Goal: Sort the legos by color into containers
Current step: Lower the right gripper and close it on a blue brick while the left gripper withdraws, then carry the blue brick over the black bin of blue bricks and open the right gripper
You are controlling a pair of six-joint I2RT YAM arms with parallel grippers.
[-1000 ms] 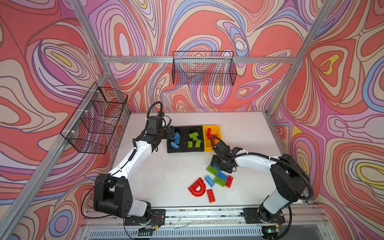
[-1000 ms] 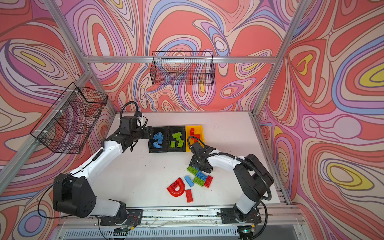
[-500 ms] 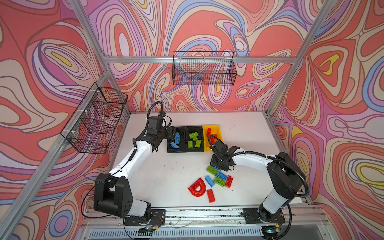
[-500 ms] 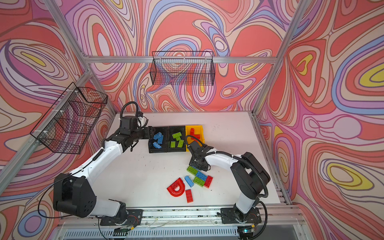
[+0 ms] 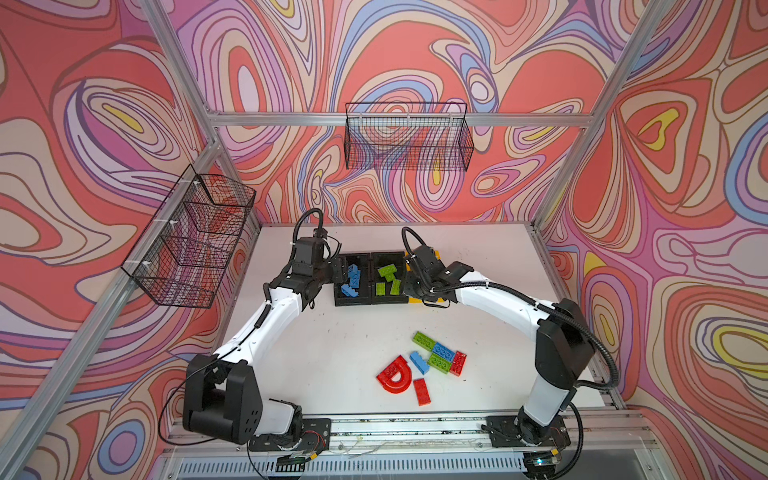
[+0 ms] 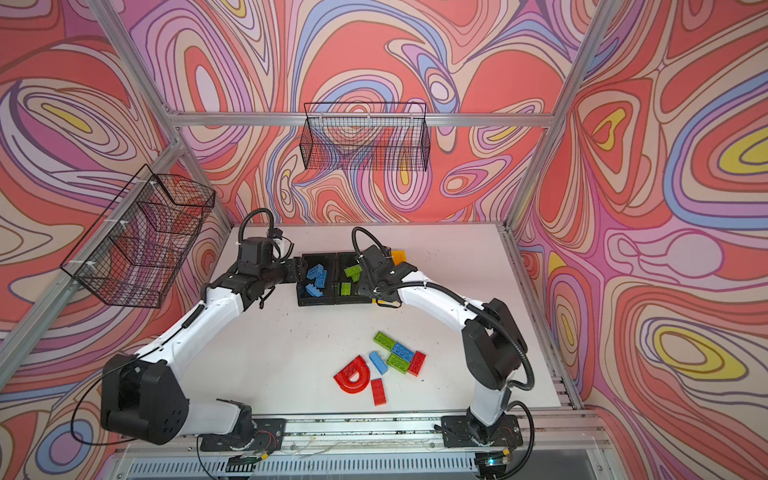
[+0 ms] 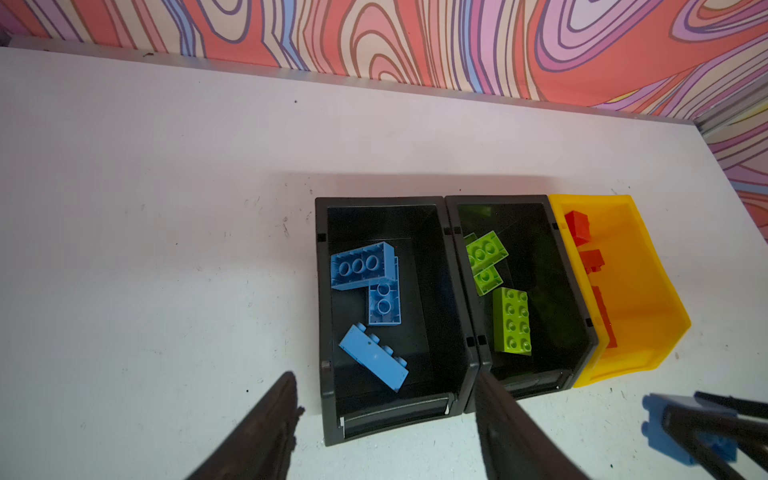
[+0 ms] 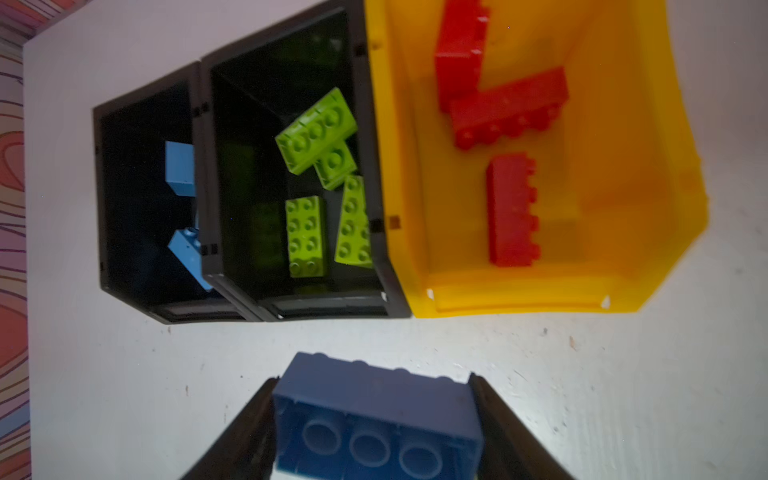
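**A:** What has the right pincer (image 8: 372, 380) got?

**B:** It is clamped on a blue brick (image 8: 376, 419), hollow underside facing the wrist camera. The brick hangs above the tabletop (image 8: 124, 374), just in front of the yellow bin (image 8: 648, 166).

**A:** Wrong bin, then?

**B:** Yes. The yellow bin holds red bricks. The middle black bin (image 8: 328, 307), touching the yellow bin, holds green ones. The far black bin (image 7: 321, 291), two places from the yellow bin, holds blue.

**A:** And the left pincer (image 7: 386, 374)?

**B:** Fingers apart, nothing between them. It hovers just beside the far black bin, on the side away from the yellow bin.

**A:** So which step is this?

**B:** I judge it a carry: brick lifted, not yet dropped. The next move calls for travel past the middle black bin, a stop over the far one's opening, then spreading the fingers. The left pincer sits close there, so the two will need room.

**A:** What remains?

**B:** Loose legos (image 5: 436, 359), with the red arch (image 5: 395, 376), lie well apart from the yellow bin, toward the arm bases.
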